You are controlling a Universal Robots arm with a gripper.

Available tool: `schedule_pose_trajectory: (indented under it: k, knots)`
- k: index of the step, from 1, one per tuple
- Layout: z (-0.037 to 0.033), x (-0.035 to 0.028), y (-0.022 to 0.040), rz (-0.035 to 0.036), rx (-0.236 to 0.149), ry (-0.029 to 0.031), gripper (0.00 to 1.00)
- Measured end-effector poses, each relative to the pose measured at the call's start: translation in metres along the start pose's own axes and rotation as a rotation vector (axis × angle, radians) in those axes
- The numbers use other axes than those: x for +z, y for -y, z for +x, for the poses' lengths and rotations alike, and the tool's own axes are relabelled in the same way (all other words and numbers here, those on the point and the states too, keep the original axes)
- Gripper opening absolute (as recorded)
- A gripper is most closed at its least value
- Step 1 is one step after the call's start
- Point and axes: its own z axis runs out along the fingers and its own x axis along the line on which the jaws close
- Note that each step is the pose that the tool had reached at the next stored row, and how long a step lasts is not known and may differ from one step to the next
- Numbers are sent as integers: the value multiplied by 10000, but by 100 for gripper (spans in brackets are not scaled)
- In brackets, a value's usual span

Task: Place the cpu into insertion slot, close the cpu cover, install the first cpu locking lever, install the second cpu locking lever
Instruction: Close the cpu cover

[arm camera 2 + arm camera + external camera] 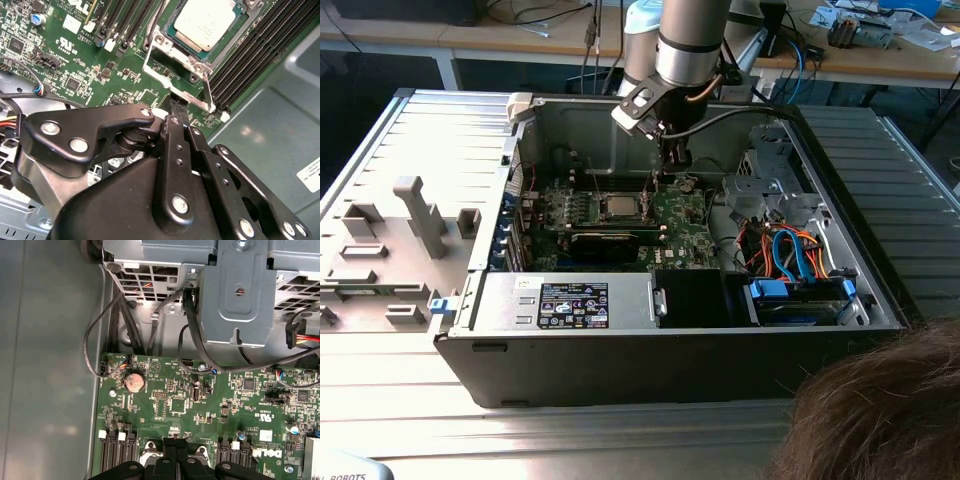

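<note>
- The cpu [205,22], dull silver-grey and square, lies beside the open silvery cpu cover [175,55] on the green motherboard [75,55].
- The gripper [178,106] has its fingers clenched together at the cover's edge.
- Whether they touch it is unclear; one cpu side is cut off.

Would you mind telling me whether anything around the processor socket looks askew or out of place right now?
In the second wrist view, the thin silvery metal cpu cover frame lies open beside the dull silver-grey square cpu rather than over it, with green board showing through its cut-out. The black gripper is at its outer edge.
</note>
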Motion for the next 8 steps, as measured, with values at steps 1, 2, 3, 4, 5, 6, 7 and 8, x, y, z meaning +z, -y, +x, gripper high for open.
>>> schedule_pose_trajectory:
  k: [1, 2, 3, 4, 5, 6, 7, 8]
  knots:
    - [1, 0, 9, 0, 0, 0, 11]
    - [1, 0, 16, 0, 0, 0, 11]
    - [2, 0, 26, 0, 1, 0, 11]
    - [3, 0, 34, 0, 1, 1, 11]
    - [3, 0, 40, 0, 0, 0, 11]
    - [4, 0, 47, 0, 1, 1, 11]
    - [5, 0, 55, 0, 0, 0, 11]
    - [6, 0, 63, 0, 1, 0, 11]
